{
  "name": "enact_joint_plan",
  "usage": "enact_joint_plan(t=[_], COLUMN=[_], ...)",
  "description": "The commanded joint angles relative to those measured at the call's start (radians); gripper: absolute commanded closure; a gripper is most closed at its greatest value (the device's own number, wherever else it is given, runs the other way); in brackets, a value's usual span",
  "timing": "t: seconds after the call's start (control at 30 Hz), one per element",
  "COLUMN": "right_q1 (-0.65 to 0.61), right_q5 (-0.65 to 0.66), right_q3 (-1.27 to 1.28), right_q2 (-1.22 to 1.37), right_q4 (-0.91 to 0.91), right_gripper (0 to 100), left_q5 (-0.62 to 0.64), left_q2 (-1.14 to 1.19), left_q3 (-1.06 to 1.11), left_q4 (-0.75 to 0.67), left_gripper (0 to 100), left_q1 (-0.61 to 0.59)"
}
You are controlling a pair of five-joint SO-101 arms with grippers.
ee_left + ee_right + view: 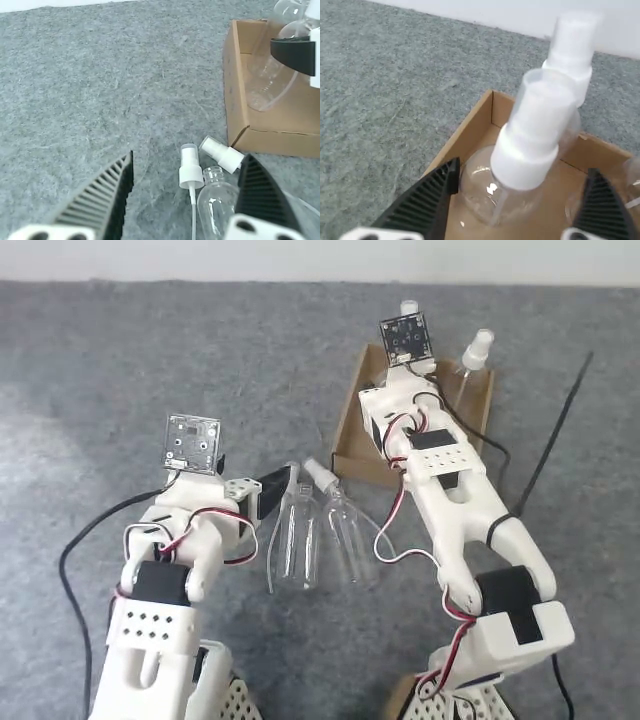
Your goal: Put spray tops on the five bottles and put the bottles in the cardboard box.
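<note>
Two clear bottles lie on the grey carpet. One bottle [352,535] has a loose spray top [222,153] lying across its neck. The other bottle [300,538] has a bare neck [215,175], and a loose spray top [190,172] with its tube lies beside it. My left gripper [182,200] is open just short of them, low over the carpet [275,490]. My right gripper [515,200] is open over the cardboard box [350,430], its fingers either side of an upright capped bottle [535,135]. A second capped bottle [572,45] stands behind it.
The cardboard box's near wall [235,100] stands just beyond the lying bottles. The right arm [450,480] stretches over the box. A further capped bottle [475,350] stands at the box's far right. A black cable [555,430] trails to the right of the box.
</note>
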Motion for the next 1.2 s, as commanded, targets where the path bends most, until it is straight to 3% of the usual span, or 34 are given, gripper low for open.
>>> enact_joint_plan(t=[0.0, 0.87, 1.17], right_q1=[0.005, -0.012, -0.01], right_q5=[0.014, 0.083, 0.083], right_q3=[-0.063, -0.078, -0.221], right_q2=[-0.084, -0.194, -0.349], right_q4=[0.012, 0.018, 0.213], right_gripper=[63.0, 63.0, 63.0], left_q5=[-0.003, -0.005, -0.005], left_q2=[-0.006, -0.006, -0.006], left_q3=[-0.007, -0.007, -0.007], left_q4=[-0.026, -0.026, -0.026], left_gripper=[69, 69, 69], left_q1=[-0.005, -0.003, -0.002])
